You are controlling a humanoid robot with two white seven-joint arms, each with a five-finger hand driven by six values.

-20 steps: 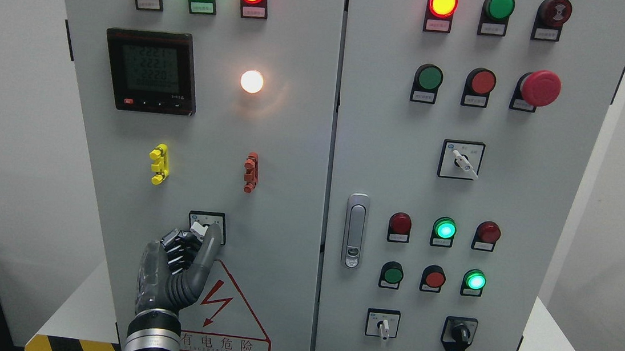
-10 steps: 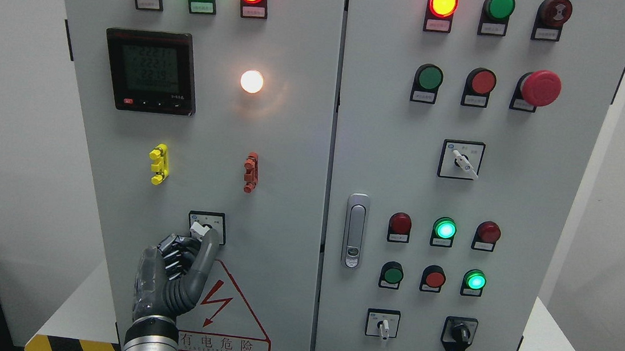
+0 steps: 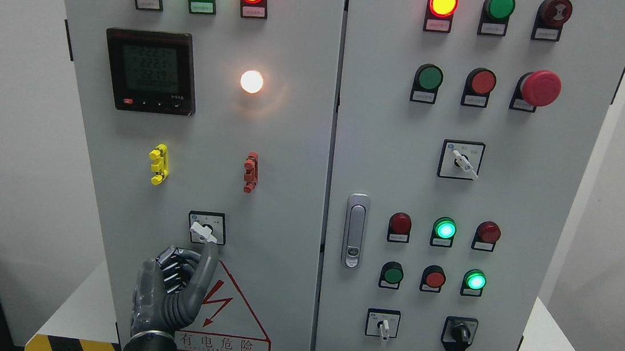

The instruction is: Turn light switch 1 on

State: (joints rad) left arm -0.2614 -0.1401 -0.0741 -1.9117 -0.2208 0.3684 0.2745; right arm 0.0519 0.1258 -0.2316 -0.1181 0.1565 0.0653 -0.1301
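Left robot hand (image 3: 176, 285), fingers curled and holding nothing, sits just below switch 1 (image 3: 206, 228).

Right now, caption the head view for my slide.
Left hand just below the rotary light switch on the left cabinet door, white lamp glowing above.

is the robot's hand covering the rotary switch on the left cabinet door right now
No. The left hand sits just below the rotary switch, whose white handle is fully visible above the fingertips.
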